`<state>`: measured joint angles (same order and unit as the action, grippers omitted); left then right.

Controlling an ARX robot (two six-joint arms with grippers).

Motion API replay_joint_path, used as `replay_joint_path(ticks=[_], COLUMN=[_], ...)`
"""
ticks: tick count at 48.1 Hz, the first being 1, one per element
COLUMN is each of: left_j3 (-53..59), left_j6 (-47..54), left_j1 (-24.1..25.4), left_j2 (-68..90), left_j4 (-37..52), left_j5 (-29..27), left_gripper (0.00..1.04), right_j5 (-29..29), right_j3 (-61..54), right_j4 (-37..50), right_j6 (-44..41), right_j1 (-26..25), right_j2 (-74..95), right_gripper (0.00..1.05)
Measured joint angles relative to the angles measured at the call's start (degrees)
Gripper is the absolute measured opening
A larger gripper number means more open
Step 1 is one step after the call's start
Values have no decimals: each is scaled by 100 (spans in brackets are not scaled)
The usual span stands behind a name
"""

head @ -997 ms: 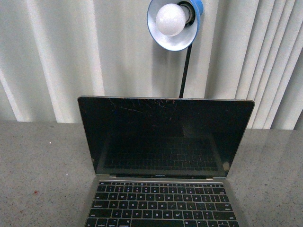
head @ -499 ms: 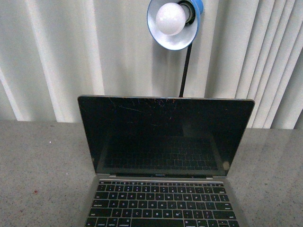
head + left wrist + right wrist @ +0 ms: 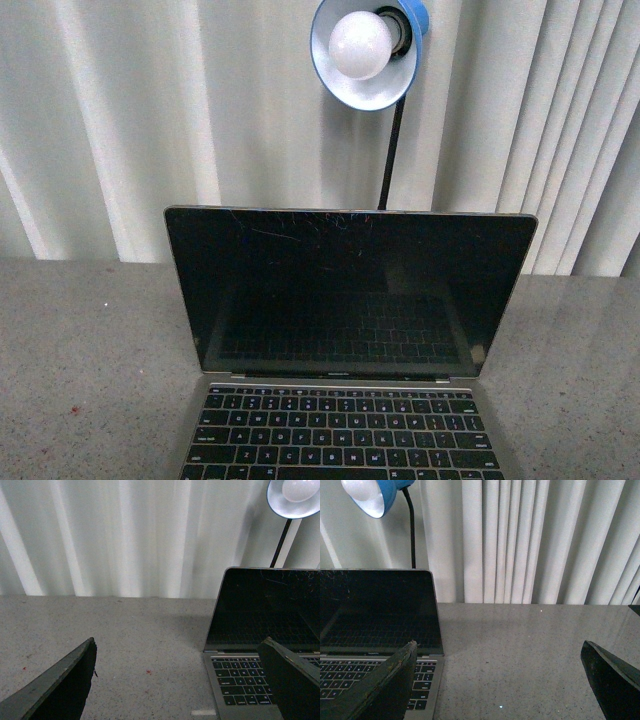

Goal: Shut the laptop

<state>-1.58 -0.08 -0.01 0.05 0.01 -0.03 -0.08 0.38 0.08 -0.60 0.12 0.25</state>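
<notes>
The laptop [image 3: 350, 300] stands open on the grey table, silver-grey with black keys and a dark glossy screen scratched near the top. It also shows in the left wrist view [image 3: 265, 615] and the right wrist view [image 3: 375, 610]. Neither arm shows in the front view. My left gripper [image 3: 180, 680] is open and empty, low over the table beside the laptop's left side, one finger [image 3: 295, 680] in front of the keyboard. My right gripper [image 3: 500, 680] is open and empty, by the laptop's right side, one finger [image 3: 385, 685] over the keyboard's corner.
A blue desk lamp [image 3: 368, 50] with a white bulb on a black stem stands behind the laptop. Pale pleated curtains [image 3: 150, 120] hang along the table's back edge. The speckled grey table [image 3: 80, 360] spreads to both sides.
The laptop sits very slightly lower in the front view than a second ago; nothing else differs.
</notes>
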Motion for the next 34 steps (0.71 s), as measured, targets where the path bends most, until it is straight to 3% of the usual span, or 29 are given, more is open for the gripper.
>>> replay_joint_path(ticks=[25,28,32,34], left_j3=[-2,-2,-323,-334], left_j6=[0,0,-693,-984], left_j1=[0,0,-614,-737], left_j2=[0,0,789,1178], left_j4=[0,0,-944,-916], left_j5=[2,0,-1906,-2426], left_gripper=[98,98,98,98], right_j5=[0,393,560,348], right_j3=[0,98,138,140], right_j4=[0,-308,46,608], right_j6=[0,-31,-87,-116], right_j1=[0,101,129,22], right_j2=[0,153,885,1384], right_gripper=[97,97,97,97])
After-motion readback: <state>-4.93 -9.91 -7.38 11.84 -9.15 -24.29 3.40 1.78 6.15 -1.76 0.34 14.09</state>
